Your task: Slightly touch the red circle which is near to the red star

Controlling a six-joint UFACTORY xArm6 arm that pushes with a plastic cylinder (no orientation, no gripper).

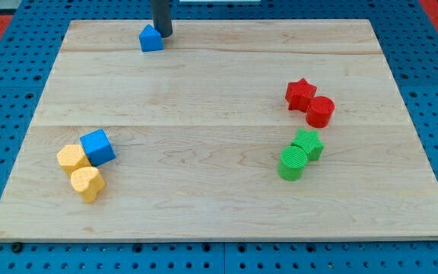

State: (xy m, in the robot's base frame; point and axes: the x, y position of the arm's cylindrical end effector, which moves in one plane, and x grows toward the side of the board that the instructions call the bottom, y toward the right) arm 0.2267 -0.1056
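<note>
Red circle [320, 112] upright, touching red star [300, 94], my tip [163, 33] well apart

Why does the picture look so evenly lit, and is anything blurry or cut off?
Camera view: soft light, with only faint shadows under the red circle and red star; no glare on the wooden board; blocks look sharp; the board's sides slant inward toward the view's top; my tip touches the blue block, while the rod is cropped by the view's top edge.
</note>
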